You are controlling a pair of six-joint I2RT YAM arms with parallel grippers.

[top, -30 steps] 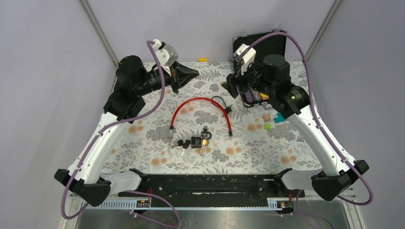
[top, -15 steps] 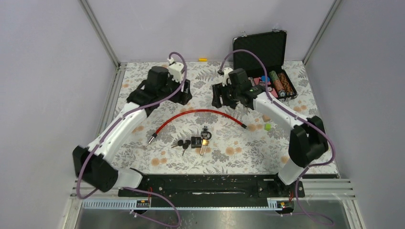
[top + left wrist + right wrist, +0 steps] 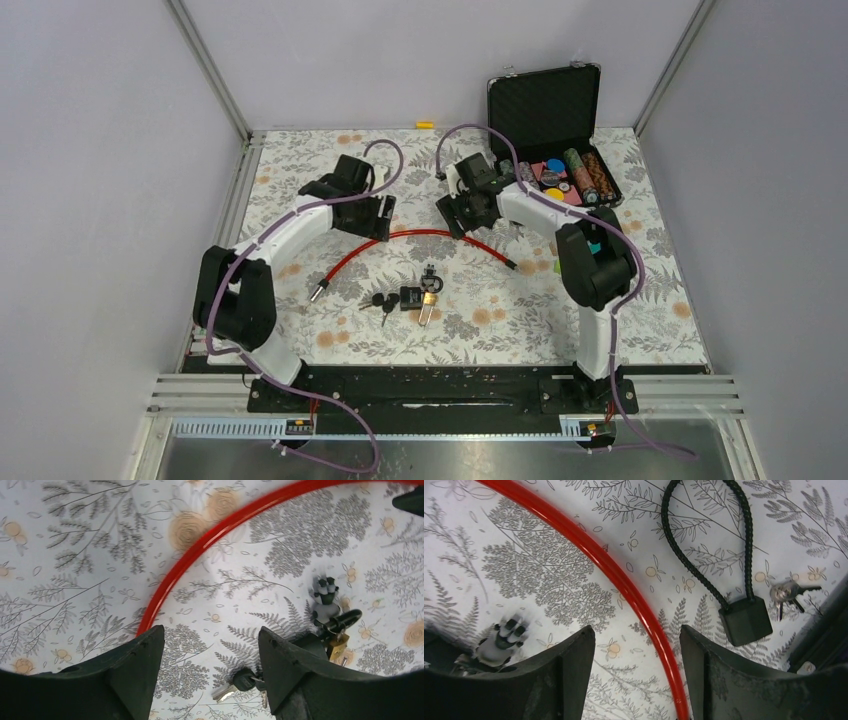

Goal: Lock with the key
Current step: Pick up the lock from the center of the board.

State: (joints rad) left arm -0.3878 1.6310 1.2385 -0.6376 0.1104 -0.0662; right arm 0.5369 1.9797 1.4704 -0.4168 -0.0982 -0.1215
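Note:
A red cable (image 3: 420, 233) lies in an arc across the mat, its ends at the near left and near right. Just in front of it lie black-headed keys (image 3: 380, 300), a black lock body (image 3: 411, 296) and a brass padlock (image 3: 430, 300). My left gripper (image 3: 375, 215) hangs low over the arc's left part, open and empty; in the left wrist view a key (image 3: 235, 685) lies between its fingers (image 3: 211, 632), with the red cable (image 3: 200, 545) beyond. My right gripper (image 3: 465, 212) is open over the arc's right part; the red cable (image 3: 624, 585) runs between its fingers (image 3: 636, 630), near the right one.
An open black case (image 3: 545, 100) with coloured pieces stands at the back right. A black cable lock (image 3: 746, 620) with its own keys (image 3: 789, 595) lies beside the right gripper. Small green (image 3: 560, 265) and teal (image 3: 595, 245) blocks sit to the right of the cable.
Both arms have swung down from a raised pose to low over the red cable. The left gripper has opened. The cable's ends have spread wider apart.

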